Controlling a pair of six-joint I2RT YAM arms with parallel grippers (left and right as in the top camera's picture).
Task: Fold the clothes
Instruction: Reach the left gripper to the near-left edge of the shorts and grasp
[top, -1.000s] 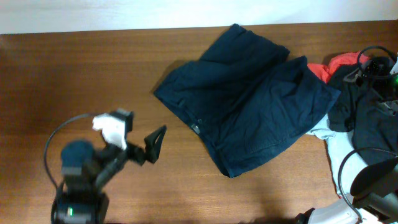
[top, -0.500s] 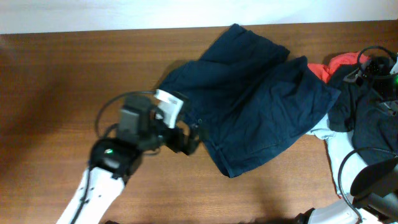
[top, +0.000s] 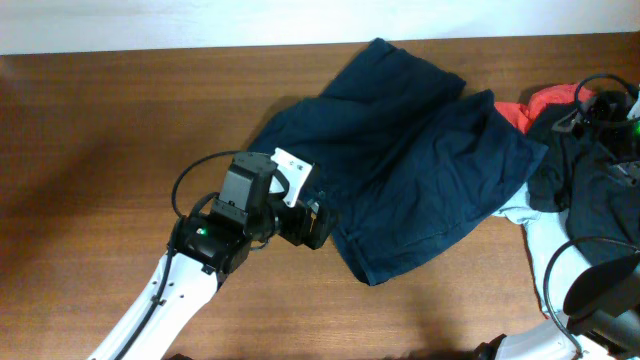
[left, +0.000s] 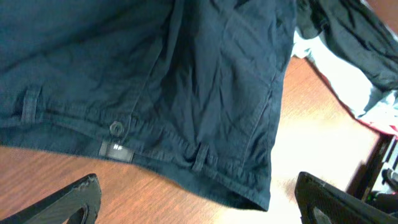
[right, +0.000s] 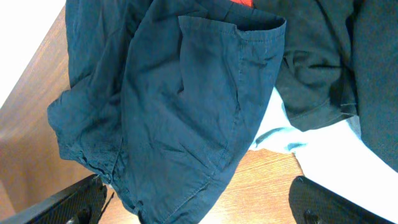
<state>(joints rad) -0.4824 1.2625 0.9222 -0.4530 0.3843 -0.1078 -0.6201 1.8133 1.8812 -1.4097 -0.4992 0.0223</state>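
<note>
The dark navy shorts (top: 400, 170) lie spread and rumpled across the middle and back of the wooden table. My left gripper (top: 318, 222) is open and empty, well above the waistband edge on the shorts' front left side. In the left wrist view the waistband with its button (left: 116, 128) and a small label lies just ahead of the open fingers (left: 199, 208). My right gripper (right: 199, 208) is open and empty, above the shorts' (right: 168, 106) right leg and front hem. In the overhead view the right arm and its gripper show at the right edge.
A red garment (top: 545, 100), a dark garment pile (top: 590, 170) and a light blue T-shirt (top: 530, 225) lie against the shorts' right side. Cables loop at the far right. Bare wood (top: 100, 150) lies left of the shorts.
My left arm has swung from the front left of the table to the right, to well above the shorts' waistband edge. The shorts and the right arm have not moved.
</note>
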